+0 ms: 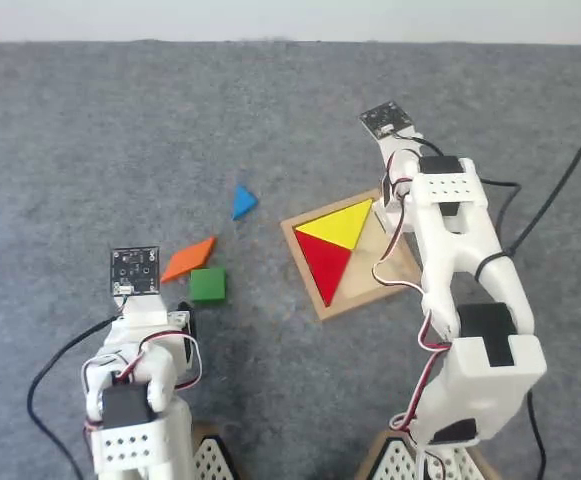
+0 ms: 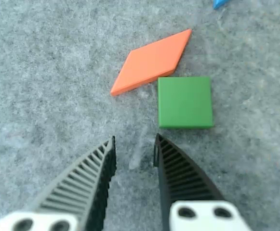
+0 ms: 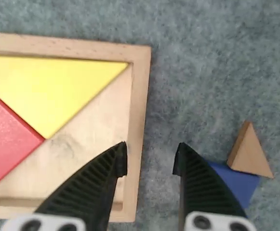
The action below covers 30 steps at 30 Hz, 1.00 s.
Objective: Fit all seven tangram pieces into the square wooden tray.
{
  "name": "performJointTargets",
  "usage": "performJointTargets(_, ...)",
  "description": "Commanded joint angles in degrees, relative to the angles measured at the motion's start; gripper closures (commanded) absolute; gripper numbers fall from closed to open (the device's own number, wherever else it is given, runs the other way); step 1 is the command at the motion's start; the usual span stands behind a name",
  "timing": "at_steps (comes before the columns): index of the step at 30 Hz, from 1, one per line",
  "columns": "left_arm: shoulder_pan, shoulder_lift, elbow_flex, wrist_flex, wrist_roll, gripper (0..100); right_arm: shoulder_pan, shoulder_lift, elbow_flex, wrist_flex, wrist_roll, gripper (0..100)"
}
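Two of the seven pieces are seated in the tray (image 3: 140, 96): the yellow triangle (image 1: 340, 225) and the red triangle (image 1: 325, 262), laid edge to edge. The rest of the tray floor is bare wood.

Five pieces are left on the counter (image 1: 90, 130). The orange parallelogram (image 1: 190, 258) and the green square (image 1: 207, 285) lie corner to corner. The light blue triangle (image 1: 243, 202) lies between them and the tray. A wood-coloured triangle (image 3: 248, 154) and a dark blue piece (image 3: 231, 180) lie touching just beside the tray's outer rim. The task is judged less than one third complete.

The left tool (image 2: 134, 142) is held with jaws moderately apart and nothing between them, just short of the green square. The right tool (image 3: 151, 149) is likewise parted and empty, with the tray rim straddled. Contact with the rim cannot be determined.
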Motion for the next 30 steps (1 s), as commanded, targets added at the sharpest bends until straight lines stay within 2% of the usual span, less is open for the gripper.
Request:
performJointTargets(1,-0.3,-1.1,-0.7,0.3,0.6,87,0.7,-3.3,-1.5,3.5,-0.3,83.0)
performJointTargets(5,-0.3,-1.1,-0.7,0.3,0.6,87,2.8,-5.1,-1.5,4.0,-5.5,83.0)
performJointTargets(8,-0.3,-1.1,-0.7,0.3,0.6,87,4.7,-9.5,0.6,4.9,-6.0,84.5)
performJointTargets(12,-0.3,-1.1,-0.7,0.3,0.6,87,7.9,-19.2,11.2,2.7,-5.5,90.7)
performJointTargets(17,-0.1,-1.1,-0.7,0.3,0.7,87,16.9,-32.8,31.0,-5.3,0.4,98.4)
performJointTargets(21,0.1,-1.1,-0.8,0.3,0.8,87,25.2,-41.5,45.6,-9.7,6.2,99.1)
performJointTargets(26,0.0,-1.3,-0.7,-0.4,0.0,87,27.1,-50.0,57.6,-12.1,7.2,99.1)
performJointTargets(27,0.3,-1.3,-0.7,-2.8,-2.5,87,27.1,-51.0,58.9,-12.6,7.3,99.1)
performJointTargets(30,-3.0,-1.3,-1.3,-9.9,-17.4,87,28.1,-52.9,61.9,-13.5,7.6,99.1)
